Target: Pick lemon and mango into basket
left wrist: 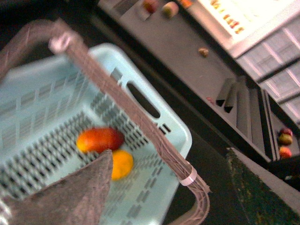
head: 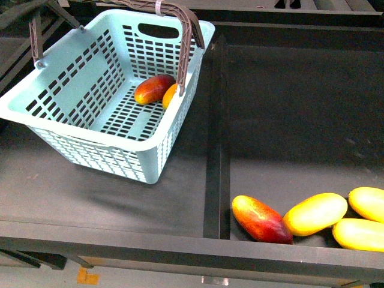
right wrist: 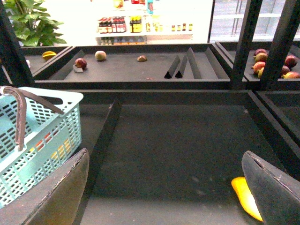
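The pale aqua basket (head: 72, 90) stands at the back left of the shelf. On its slotted floor lie a red-orange mango (head: 155, 89) and, touching it, the small yellow-orange lemon (head: 170, 96), half hidden by a brown handle (head: 189, 42). The left wrist view shows the same mango (left wrist: 100, 139) and lemon (left wrist: 123, 164) in the basket (left wrist: 42, 98). My left gripper (left wrist: 171, 157) hangs open above the basket's corner, holding nothing. My right gripper (right wrist: 164, 187) is open over the dark bin floor, empty. Neither arm shows in the front view.
A black divider (head: 217, 138) separates the basket's bay from the right bin. At that bin's front lie another red mango (head: 261, 218) and three yellow oblong fruits (head: 315, 213); one yellow fruit (right wrist: 244, 196) sits beside my right gripper's finger (right wrist: 274, 192). Shelves with other fruit stand behind.
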You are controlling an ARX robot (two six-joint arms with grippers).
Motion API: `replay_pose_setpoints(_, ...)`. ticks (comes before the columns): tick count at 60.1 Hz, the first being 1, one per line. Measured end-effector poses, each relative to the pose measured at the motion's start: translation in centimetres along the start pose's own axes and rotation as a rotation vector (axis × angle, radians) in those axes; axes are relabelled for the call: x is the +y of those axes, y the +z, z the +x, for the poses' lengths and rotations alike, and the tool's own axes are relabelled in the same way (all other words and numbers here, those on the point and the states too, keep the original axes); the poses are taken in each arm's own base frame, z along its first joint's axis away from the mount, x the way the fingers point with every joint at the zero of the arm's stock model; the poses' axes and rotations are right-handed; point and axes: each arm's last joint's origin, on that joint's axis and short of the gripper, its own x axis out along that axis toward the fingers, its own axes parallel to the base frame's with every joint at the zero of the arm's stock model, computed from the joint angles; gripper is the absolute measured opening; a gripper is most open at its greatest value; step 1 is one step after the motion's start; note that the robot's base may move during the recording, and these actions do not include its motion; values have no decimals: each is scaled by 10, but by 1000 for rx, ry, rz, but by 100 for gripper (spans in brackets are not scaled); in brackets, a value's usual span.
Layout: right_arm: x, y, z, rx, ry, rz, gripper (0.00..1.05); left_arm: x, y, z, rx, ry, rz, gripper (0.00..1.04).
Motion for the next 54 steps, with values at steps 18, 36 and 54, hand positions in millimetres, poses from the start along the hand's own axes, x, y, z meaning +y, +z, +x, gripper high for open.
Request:
replay_pose_setpoints(18,0,0,0,0,1,0,96,73,12,-89,-205,-64,629,6)
replay_pose_setpoints(36,0,0,0,0,2,0,96,104,9,-138,-215,-57,649,4)
replay_pose_setpoints(54,0,0,0,0,1,0,96,130,3,-167,-205,-49,653,4)
